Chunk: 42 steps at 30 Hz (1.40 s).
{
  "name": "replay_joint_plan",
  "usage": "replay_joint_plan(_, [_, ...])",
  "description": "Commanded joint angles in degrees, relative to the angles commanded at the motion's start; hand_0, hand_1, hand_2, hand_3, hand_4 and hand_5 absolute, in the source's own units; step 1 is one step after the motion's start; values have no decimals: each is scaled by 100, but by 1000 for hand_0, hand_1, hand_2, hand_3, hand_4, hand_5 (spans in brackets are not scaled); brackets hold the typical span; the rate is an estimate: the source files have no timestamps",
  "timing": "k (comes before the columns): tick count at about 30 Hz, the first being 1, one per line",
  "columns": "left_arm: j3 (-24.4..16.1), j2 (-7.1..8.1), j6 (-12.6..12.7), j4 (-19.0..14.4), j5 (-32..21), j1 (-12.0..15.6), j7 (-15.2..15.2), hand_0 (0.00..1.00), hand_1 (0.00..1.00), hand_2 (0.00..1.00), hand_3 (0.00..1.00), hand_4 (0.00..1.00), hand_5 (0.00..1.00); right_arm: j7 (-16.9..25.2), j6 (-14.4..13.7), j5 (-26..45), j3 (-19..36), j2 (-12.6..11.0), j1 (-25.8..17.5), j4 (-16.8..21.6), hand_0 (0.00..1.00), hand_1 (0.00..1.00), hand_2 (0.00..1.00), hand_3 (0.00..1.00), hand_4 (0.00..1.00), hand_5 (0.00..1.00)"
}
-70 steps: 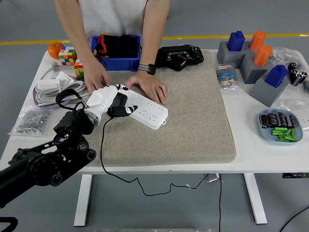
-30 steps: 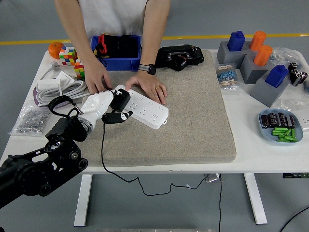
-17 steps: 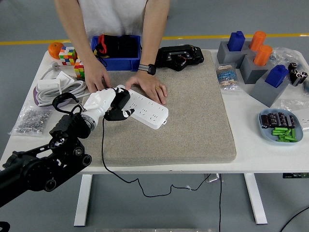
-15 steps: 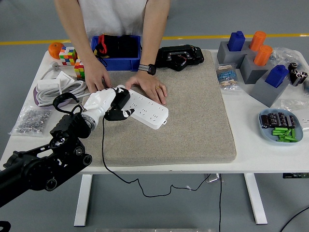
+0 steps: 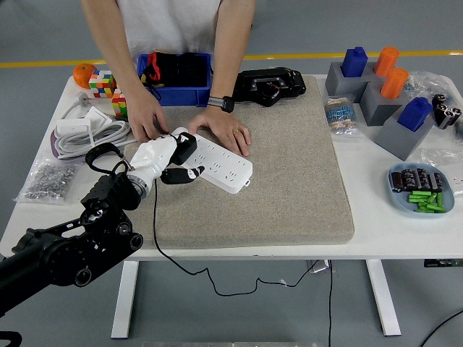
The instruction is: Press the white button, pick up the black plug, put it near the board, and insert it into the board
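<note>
The plug (image 5: 184, 148) is black and sits over the left end of the board (image 5: 214, 163), a white power strip lying slantwise on the mat (image 5: 289, 173); whether its pins are in a socket cannot be told. The left hand (image 5: 160, 155), white with dark fingertips, is closed around the plug, its fingers (image 5: 187, 173) curled along the board's near edge. A black cord (image 5: 154, 224) drops from the hand across the mat, over the near edge of the table (image 5: 376, 231) and hangs below it. A person stands at the far side with both hands on the board's far edge: one hand (image 5: 147, 116) at the left end, touching the robot's hand, the other hand (image 5: 230, 132), wearing a ring and a watch (image 5: 227, 104), resting on the middle of the board. Behind them are a blue bin (image 5: 173, 76) and a black device (image 5: 269, 83). To the left lie coloured cubes (image 5: 105, 87), an orange ball (image 5: 83, 72) and a white coiled cable (image 5: 87, 134). On the right stand grey blocks (image 5: 394, 126) with blue and orange pieces, and a dish (image 5: 419, 189) of green parts.
</note>
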Motion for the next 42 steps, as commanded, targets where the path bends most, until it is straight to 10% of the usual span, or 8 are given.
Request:
replay_joint_plan(19, [-1935, 238, 234, -1268, 107, 711, -364, 847, 877, 824, 770, 789, 494, 4, -2, 15, -8, -29, 16, 7, 683, 606, 594, 558, 614, 182])
replay_joint_plan(31, [-2889, 161, 231, -1314, 223, 1501, -551, 843, 871, 815, 759, 786, 484, -5, 7, 51, -16, -42, 9, 6, 683, 606, 595, 559, 615, 183])
replay_joint_plan(42, [-3084, 437, -955, -1184, 207, 1422, 411, 846, 878, 820, 764, 778, 473, -12, 11, 52, 71, -15, -57, 8, 683, 608, 596, 562, 620, 185])
